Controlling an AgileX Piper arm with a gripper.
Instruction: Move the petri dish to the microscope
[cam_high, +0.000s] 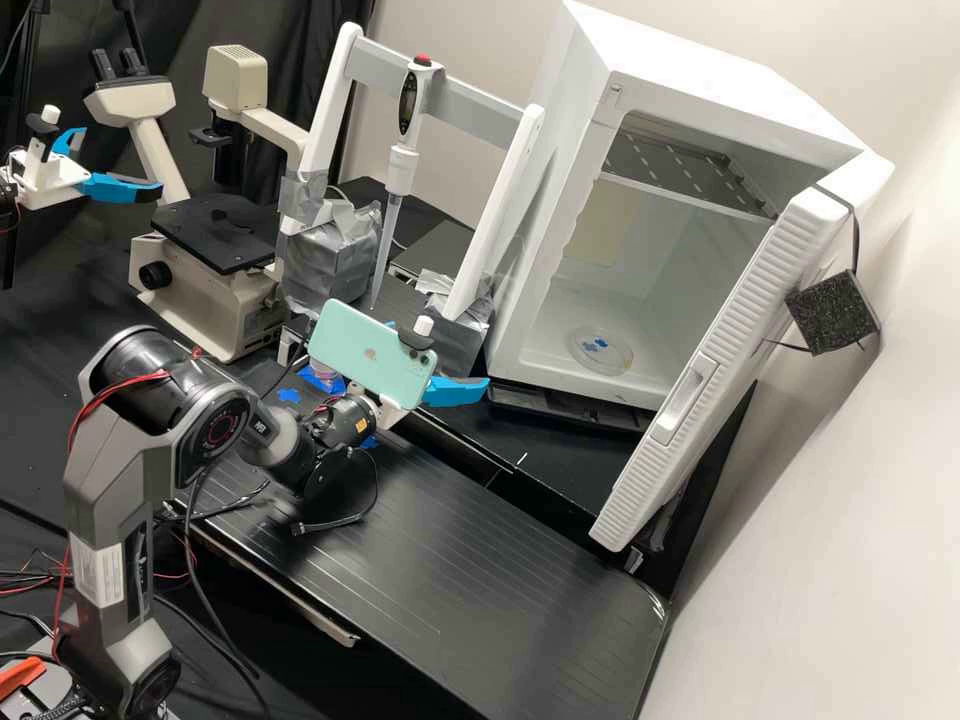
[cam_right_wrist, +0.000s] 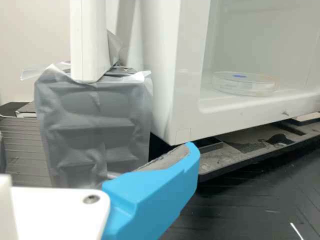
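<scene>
My gripper (cam_high: 457, 390) is in front of the open white incubator, left of the petri dish and apart from it, partly hidden by the phone on the wrist. The wrist view has my gripper (cam_right_wrist: 160, 185) with one blue finger, its grey pad bare; the fingers stand open. The clear petri dish (cam_high: 602, 350), with blue marks on it, lies flat on the incubator's floor. Through the opening the same dish (cam_right_wrist: 245, 84) is seen from the side. The microscope (cam_high: 215, 230), cream with a black stage, stands at the back left.
The incubator door (cam_high: 720, 370) hangs open at the right. Between incubator and microscope stands a white frame (cam_high: 510, 210) with a pipette (cam_high: 400, 165), its feet wrapped in grey tape (cam_right_wrist: 100, 130). A black ridged panel (cam_high: 440, 560) lies in front. A second gripper is at far left.
</scene>
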